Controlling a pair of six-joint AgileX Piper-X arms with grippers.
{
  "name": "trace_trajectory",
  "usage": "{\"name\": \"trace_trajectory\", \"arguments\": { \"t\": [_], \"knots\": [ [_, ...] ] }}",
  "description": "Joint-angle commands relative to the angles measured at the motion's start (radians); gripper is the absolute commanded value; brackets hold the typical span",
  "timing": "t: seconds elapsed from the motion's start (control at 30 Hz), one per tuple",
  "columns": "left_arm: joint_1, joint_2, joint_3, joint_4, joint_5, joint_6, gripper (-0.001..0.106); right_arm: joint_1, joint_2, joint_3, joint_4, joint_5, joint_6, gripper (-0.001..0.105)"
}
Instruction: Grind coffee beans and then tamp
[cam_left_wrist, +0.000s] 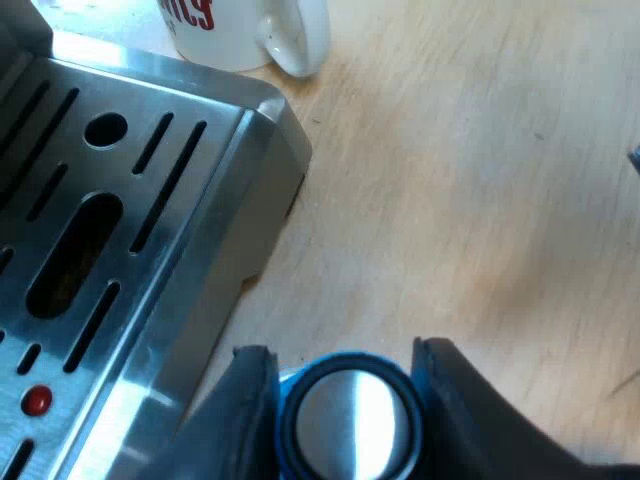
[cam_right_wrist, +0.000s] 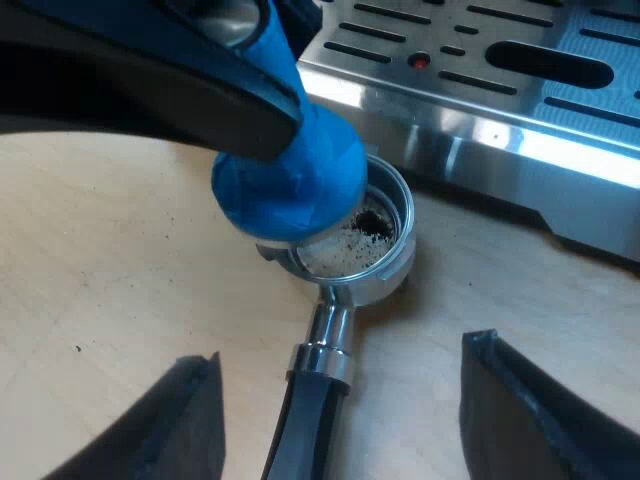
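My left gripper (cam_left_wrist: 342, 352) is shut on the blue tamper (cam_left_wrist: 348, 425), whose round metal face shows between the two fingers. In the right wrist view the blue tamper (cam_right_wrist: 290, 185) is tilted over the rim of the metal holder's basket (cam_right_wrist: 362, 245), held there by the other arm's black finger (cam_right_wrist: 150, 90). The basket lies on the wooden table and shows its pale metal bottom with a few dark grounds on it. The holder's dark handle (cam_right_wrist: 310, 420) runs back between the fingers of my right gripper (cam_right_wrist: 340, 375), which stands open and wide of it.
The espresso machine's slotted steel drip tray (cam_left_wrist: 150, 230) with a small red dot (cam_left_wrist: 37, 400) is close beside the tamper; its edge (cam_right_wrist: 480, 140) lies just beyond the basket. A white mug (cam_left_wrist: 240, 30) with red lettering stands at the tray's corner. Bare wooden table (cam_left_wrist: 470, 200) surrounds them.
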Motion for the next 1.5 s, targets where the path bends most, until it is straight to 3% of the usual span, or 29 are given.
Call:
{"name": "trace_trajectory", "arguments": {
  "t": [0.03,1.5],
  "knots": [
    [-0.004,0.017,-0.010,-0.036,0.002,0.012,0.013,-0.002,-0.007,0.001,-0.008,-0.007,-0.013,0.054],
    [-0.004,0.058,0.012,-0.093,-0.022,0.031,0.013,-0.002,-0.007,0.001,-0.008,-0.007,-0.013,0.054]
  ]
}}
